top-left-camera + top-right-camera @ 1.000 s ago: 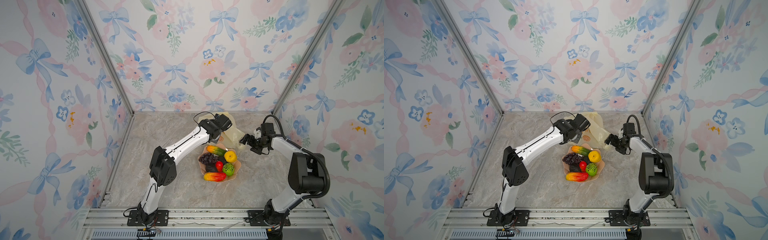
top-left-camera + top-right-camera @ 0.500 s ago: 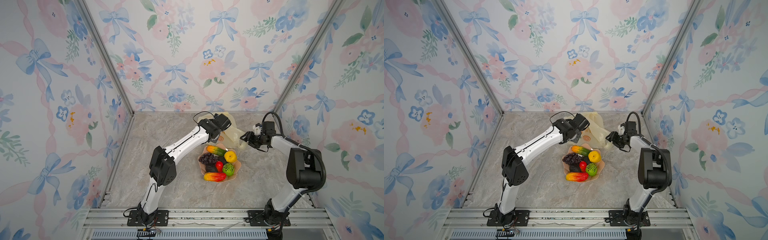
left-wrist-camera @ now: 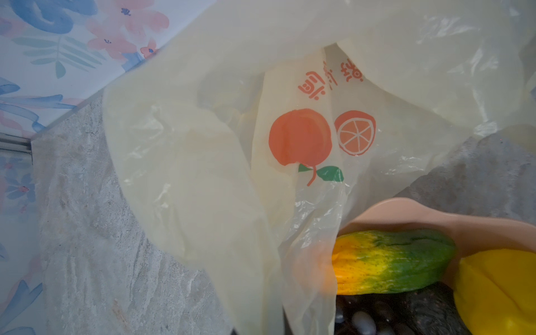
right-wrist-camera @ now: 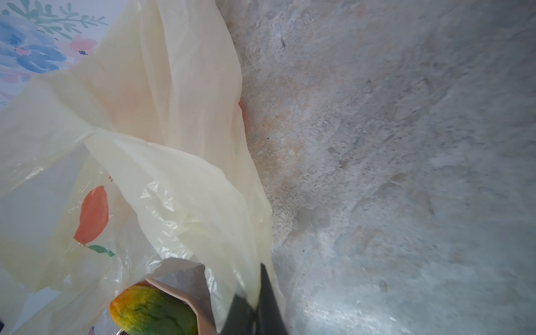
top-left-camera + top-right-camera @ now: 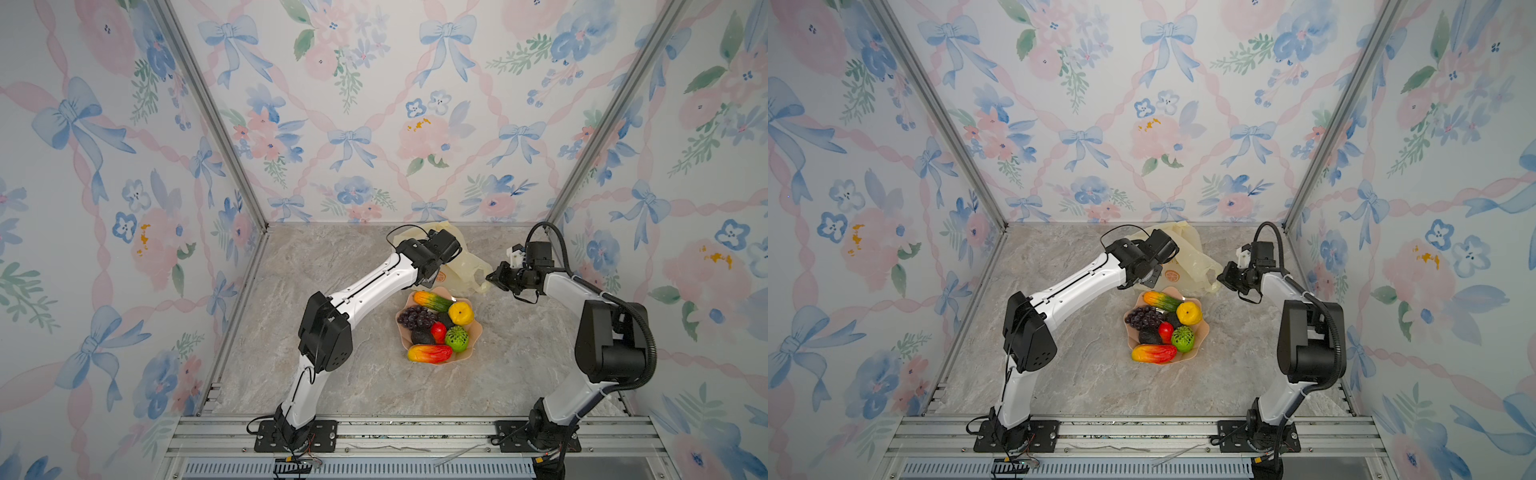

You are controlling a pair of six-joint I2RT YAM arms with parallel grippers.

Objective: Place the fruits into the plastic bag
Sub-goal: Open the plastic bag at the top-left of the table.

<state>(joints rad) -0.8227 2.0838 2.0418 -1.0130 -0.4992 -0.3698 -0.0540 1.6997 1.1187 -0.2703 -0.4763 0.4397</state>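
The plastic bag (image 5: 467,268) is found crumpled toward the back of the tabletop (image 5: 299,257), a bit right of centre in both top views and directly above the pink dish (image 5: 478,332) in the frame. In the left wrist view a flap of its film is seen hanging over one end of the orange-green mango (image 3: 391,261). The fruits (image 5: 436,328) are all piled in the dish: grapes (image 5: 417,318), yellow citrus (image 5: 460,313), bumpy green ball (image 5: 456,337), and the red-yellow mango (image 5: 430,353) at the lower edge. The right pincer (image 4: 255,301) is clamped tight on a fold of bag film, at the bottom of the right wrist view. The left pincer (image 5: 432,277) is closed too, tucked against the bag's left side. Its tips have film pinched between them.
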